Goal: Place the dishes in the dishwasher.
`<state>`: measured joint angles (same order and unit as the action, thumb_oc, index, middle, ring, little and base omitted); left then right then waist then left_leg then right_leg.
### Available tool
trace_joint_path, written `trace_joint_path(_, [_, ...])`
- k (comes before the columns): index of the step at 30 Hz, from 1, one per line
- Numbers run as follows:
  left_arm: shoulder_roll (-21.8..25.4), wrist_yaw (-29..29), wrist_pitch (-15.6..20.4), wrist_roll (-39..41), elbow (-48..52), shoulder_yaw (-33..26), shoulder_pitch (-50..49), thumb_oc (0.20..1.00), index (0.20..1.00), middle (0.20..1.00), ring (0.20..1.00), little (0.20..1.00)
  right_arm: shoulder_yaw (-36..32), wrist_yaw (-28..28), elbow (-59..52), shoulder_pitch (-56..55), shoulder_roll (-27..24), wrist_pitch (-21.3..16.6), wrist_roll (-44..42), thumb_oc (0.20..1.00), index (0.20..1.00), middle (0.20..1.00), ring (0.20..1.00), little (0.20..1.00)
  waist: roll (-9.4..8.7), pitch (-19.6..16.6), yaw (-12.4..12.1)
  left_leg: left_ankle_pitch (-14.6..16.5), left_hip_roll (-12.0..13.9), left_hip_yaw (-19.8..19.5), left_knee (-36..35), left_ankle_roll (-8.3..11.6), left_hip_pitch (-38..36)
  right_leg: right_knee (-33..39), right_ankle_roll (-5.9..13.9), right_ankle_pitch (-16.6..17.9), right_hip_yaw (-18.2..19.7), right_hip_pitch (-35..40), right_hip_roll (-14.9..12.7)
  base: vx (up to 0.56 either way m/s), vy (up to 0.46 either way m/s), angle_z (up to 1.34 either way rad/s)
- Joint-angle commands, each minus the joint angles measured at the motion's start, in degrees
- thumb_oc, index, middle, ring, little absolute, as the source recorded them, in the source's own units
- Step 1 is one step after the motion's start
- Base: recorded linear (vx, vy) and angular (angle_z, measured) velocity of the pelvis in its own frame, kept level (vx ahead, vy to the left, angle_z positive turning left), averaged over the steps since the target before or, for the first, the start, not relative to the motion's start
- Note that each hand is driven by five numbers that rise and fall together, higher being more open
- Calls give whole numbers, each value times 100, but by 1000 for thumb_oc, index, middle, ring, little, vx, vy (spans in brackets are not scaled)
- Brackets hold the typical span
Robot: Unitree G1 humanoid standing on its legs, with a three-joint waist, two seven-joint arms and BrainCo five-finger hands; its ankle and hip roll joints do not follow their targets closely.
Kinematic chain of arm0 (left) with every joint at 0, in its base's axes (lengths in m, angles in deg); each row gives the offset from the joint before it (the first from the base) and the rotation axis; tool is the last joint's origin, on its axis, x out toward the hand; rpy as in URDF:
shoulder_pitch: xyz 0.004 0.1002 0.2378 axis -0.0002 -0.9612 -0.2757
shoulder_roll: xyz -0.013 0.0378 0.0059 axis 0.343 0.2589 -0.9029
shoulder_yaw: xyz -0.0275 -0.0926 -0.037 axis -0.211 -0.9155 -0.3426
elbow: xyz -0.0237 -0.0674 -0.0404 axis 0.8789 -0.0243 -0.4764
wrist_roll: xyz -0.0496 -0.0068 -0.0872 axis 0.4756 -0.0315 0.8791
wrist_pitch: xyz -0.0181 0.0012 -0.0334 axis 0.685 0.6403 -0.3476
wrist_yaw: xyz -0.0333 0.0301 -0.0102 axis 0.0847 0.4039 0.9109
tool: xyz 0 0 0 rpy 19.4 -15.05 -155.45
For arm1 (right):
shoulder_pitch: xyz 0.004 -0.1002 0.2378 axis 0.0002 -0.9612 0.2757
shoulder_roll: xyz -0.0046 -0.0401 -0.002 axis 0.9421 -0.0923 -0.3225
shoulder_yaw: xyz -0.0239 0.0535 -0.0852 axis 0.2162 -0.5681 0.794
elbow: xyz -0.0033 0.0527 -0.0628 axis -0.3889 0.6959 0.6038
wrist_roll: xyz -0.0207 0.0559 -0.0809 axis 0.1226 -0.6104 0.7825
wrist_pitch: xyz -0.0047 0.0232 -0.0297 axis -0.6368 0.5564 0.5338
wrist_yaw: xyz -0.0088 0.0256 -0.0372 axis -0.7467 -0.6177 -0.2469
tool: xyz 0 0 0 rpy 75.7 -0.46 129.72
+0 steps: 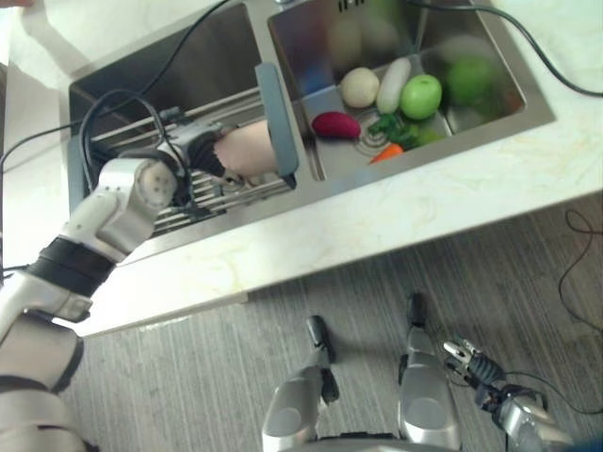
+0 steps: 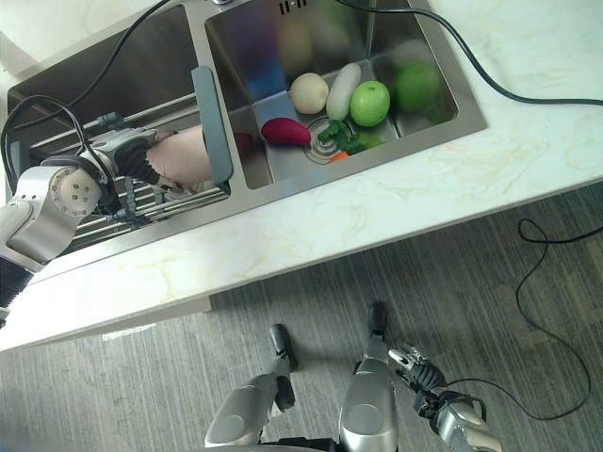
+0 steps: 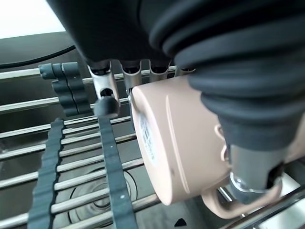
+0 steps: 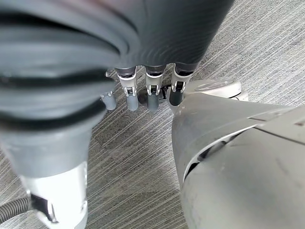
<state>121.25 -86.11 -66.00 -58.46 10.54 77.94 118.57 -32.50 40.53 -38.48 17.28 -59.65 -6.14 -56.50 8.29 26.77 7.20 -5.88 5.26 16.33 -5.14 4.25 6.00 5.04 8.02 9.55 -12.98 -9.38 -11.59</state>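
A beige-pink mug (image 1: 247,151) lies on its side over the wire rack (image 1: 188,212) that spans the left sink basin. My left hand (image 1: 193,151) is shut on the mug. In the left wrist view the mug (image 3: 181,143) fills the space under the hand, its fingers (image 3: 106,90) run along the far side, and the thumb sits at the handle (image 3: 224,210). The mug's mouth rests against a grey-blue bar (image 1: 275,122) by the divider between the basins. My right hand (image 2: 419,367) hangs low over the floor, open, its fingers (image 4: 147,90) relaxed and holding nothing.
The right basin (image 1: 499,104) holds a green apple (image 1: 421,94), a white radish (image 1: 394,85), a pale round vegetable (image 1: 359,87), a purple one (image 1: 335,125) and a carrot (image 1: 386,153). A light marble counter (image 1: 424,207) runs along the front. A black cable (image 1: 546,61) crosses it.
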Motion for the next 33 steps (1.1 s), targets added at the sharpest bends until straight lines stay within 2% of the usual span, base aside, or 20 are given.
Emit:
trace_joint_path(1, [28,287,-20,-69,-414,-15,-276,200,200,200,200,200,-57,-107,-82,-94,152,-77,-346,1000,1000,1000,1000,1000,-281,-66,92,580,-93,28,518,-1,253,-939,434,-701,363,-443,-232,7,-47,2])
trace_joint_path(2, [-27,346,-27,-137,-417,-82,-399,200,200,200,200,200,-57,-99,-73,-111,200,-85,-319,1000,1000,1000,1000,1000,-276,-107,74,587,-105,14,500,-4,220,-922,436,-710,338,-392,-237,9,-95,5])
trace_joint_path(3, [-157,855,-163,-184,-413,-351,-787,200,200,200,200,200,-46,-40,-33,-128,309,-117,-358,1000,1000,1000,1000,1000,-258,-205,17,609,-129,9,442,-13,121,-849,446,-730,246,-247,-262,12,-84,4])
trace_joint_path(5, [-142,1136,-140,-217,-523,-538,-1003,200,200,200,200,200,-53,-7,-21,-199,348,-131,-401,1000,1000,1000,1000,1000,-216,-296,10,616,-147,34,397,-18,14,-790,453,-745,216,-129,-264,30,-20,3])
trace_joint_path(8, [103,1831,261,63,-777,-1314,-1885,200,200,200,200,200,-237,199,-115,-426,390,89,-443,1000,1000,1000,1000,1000,-37,-614,-43,662,-207,53,334,-6,-287,-657,477,-786,118,228,-333,70,53,4])
trace_joint_path(15, [107,2384,909,358,-826,-2063,-2578,200,200,200,200,200,-396,353,127,-637,502,154,-231,1000,1000,1000,1000,1000,64,-1035,-144,763,-241,27,342,-29,-579,-550,482,-852,-24,627,-386,51,33,13])
trace_joint_path(21, [80,2636,947,215,-323,-2519,-2848,200,200,200,200,200,-440,423,439,-704,689,149,-74,1000,1000,1000,1000,1000,-2,-1488,-316,835,-209,32,304,-50,-877,-450,446,-930,-252,1049,-345,42,-15,14])
trace_joint_path(25, [138,3191,934,228,89,-2907,-2976,200,200,200,200,200,-415,452,528,-693,822,194,-30,1000,1000,1000,1000,1000,-100,-1706,-441,866,-158,6,283,-53,-1031,-426,392,-1012,-376,1273,-275,4,-47,3])
trace_joint_path(28, [169,3720,1134,408,359,-3328,-3108,200,200,200,200,200,-402,369,679,-686,916,210,85,1000,1000,1000,1000,1000,-171,-1844,-558,874,-113,-55,271,-42,-1136,-423,331,-1091,-462,1446,-195,-18,-46,11])
trace_joint_path(33, [-182,4271,1326,501,837,-3830,-3379,200,200,200,200,200,-420,218,920,-658,1045,166,432,1000,1000,1000,1000,1000,-258,-1998,-732,862,-50,-212,250,-11,-1247,-407,253,-1179,-563,1656,-97,-7,-24,12])
